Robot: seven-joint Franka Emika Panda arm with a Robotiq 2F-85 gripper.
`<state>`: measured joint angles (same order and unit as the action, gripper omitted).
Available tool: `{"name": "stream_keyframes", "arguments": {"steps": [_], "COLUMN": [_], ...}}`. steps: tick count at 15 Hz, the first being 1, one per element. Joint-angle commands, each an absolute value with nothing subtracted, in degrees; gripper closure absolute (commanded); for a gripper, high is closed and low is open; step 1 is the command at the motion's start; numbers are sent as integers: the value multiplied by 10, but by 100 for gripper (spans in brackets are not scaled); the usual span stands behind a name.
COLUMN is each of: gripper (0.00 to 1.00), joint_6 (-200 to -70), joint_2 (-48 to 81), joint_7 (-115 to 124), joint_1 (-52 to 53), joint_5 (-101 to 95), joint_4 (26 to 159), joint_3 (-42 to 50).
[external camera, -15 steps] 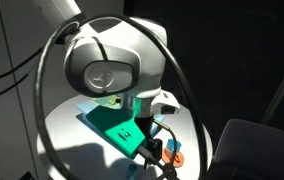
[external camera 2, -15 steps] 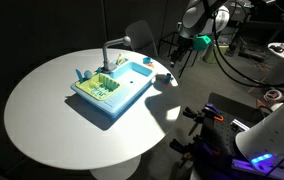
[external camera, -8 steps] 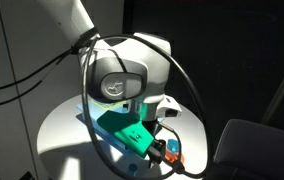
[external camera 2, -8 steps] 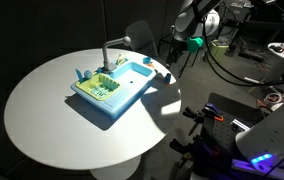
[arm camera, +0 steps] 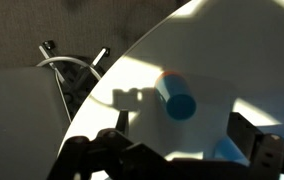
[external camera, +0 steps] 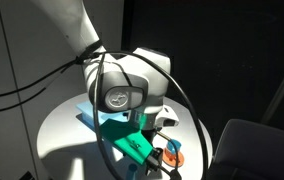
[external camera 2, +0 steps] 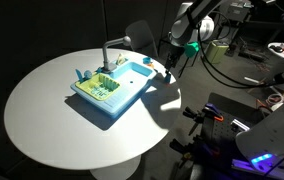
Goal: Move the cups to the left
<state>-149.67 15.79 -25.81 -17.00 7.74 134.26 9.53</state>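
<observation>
In an exterior view the arm (external camera: 122, 88) fills most of the picture and hides its own end effector. Beneath it lie the round white table (external camera: 57, 125) and a corner of the toy sink (external camera: 132, 140). Something orange with a bit of blue sits by the table's edge, too hidden to name.

In the wider exterior view the gripper (external camera 2: 174, 56) hangs above the far side of the table (external camera 2: 42, 120), near the rim. A small light-blue cup (external camera 2: 166, 77) stands on the tabletop just beside the toy sink (external camera 2: 112, 90), below the gripper and apart from it. An orange saucer (external camera 2: 148, 62) lies near the sink's far corner, past the faucet (external camera 2: 112, 48). The small blue pieces on the sink's rack are too tiny to identify.

In the wrist view the cup (arm camera: 177, 98) sits on the sunlit tabletop (arm camera: 212, 50), between and ahead of the two fingers. The gripper (arm camera: 177, 160) is spread wide and holds nothing. A metal frame (arm camera: 67, 70) shows beyond the table's edge.

The risks lie in the approach. The cup is light and close to the rim, so a finger coming down off-centre could tip it or knock it off the table. Hard shadows blur its outline, which makes alignment harder. A sweep to the left could also catch the sink wall or the saucer.
</observation>
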Motion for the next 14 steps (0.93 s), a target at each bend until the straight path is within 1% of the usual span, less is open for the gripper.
{"name": "stream_keyframes", "arguments": {"steps": [1,9,14], "gripper": [0,0,0], "joint_6": [-1503,-1509,-1542], "joint_2": [172,193,208], "joint_7": [-284,-293,-300], "joint_1": [-193,-210,-219], "joint_5": [90,87,84], "joint_4": [1331,1334,1330], "joint_3": [79,72,61]}}
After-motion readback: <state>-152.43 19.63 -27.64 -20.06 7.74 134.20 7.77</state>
